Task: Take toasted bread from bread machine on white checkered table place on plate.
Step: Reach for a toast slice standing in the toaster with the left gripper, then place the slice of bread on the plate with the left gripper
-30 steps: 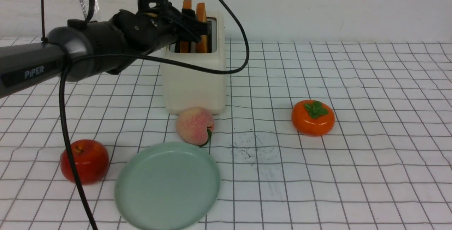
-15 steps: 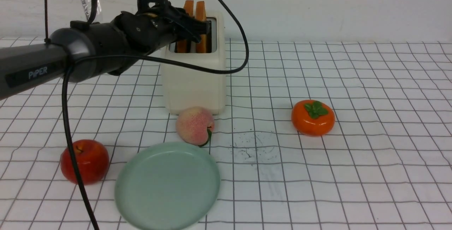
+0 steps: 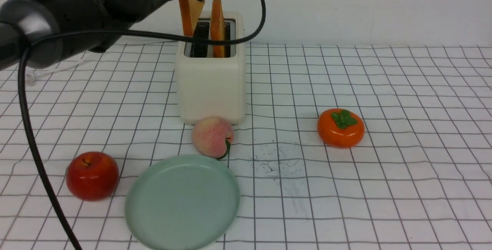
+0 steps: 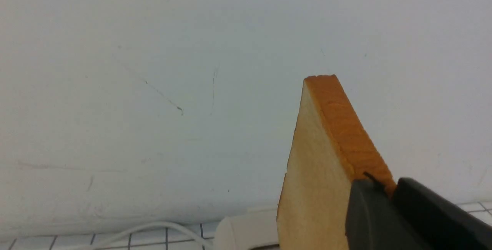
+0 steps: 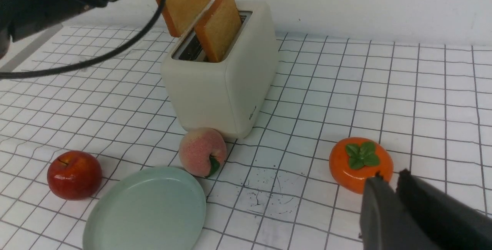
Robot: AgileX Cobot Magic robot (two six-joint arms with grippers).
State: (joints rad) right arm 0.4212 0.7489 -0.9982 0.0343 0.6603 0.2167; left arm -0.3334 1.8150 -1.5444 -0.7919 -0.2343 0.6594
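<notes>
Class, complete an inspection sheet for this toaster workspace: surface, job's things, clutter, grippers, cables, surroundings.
Surface: white checkered table, wrinkled, with dark specks near the middle.
Job's things: bread machine; held toast slice tilted above its left slot; second toast slice standing in the right slot; plate empty.
Clutter: peach in front of the bread machine, apple, persimmon.
Grippers: left gripper shut on the held toast slice; right gripper shut, empty.
Cables: black cable hanging from the left arm; white cord.
Surroundings: plain white wall.
</notes>
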